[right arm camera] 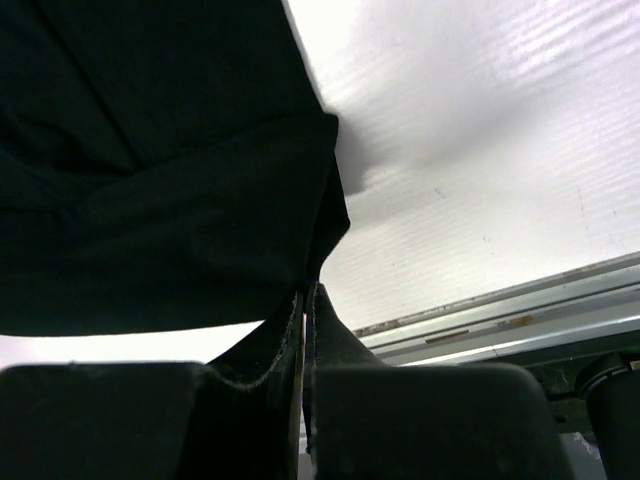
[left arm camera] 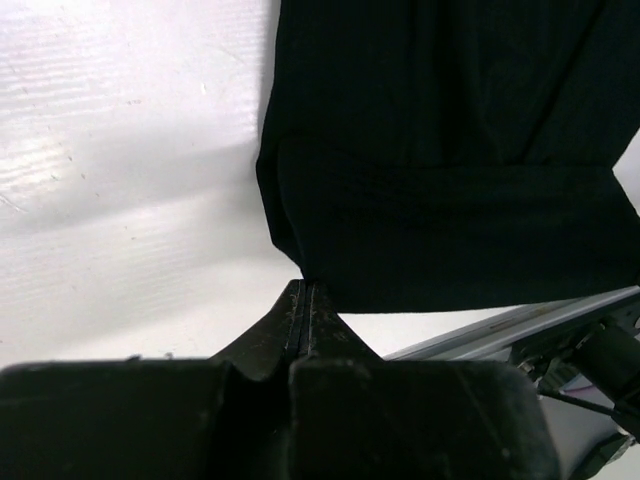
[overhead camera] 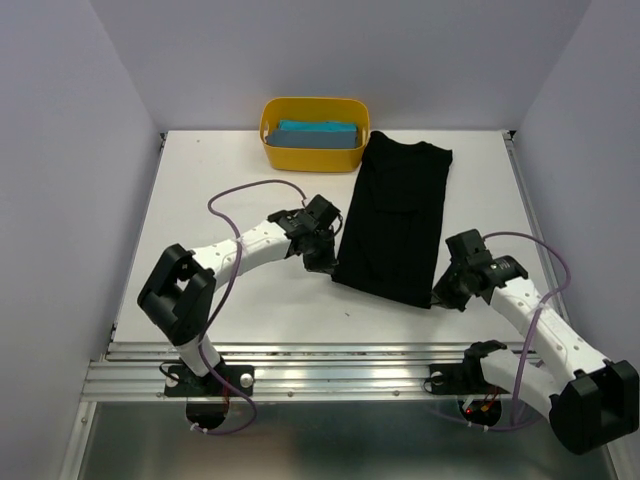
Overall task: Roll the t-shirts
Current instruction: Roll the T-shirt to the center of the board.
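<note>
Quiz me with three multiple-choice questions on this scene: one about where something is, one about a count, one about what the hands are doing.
1. Where is the teal t-shirt? A. on the floor B. in the yellow tub C. on a hook
2. How many t-shirts are there? A. three B. one C. four
3. The left hand and right hand are: A. wide open B. holding the tub C. shut on the black t-shirt's near corners
Answers: 1 B, it lies inside the tub; 2 A, one teal, one grey-blue, one black; 3 C, each wrist view shows it closed on the hem.
</note>
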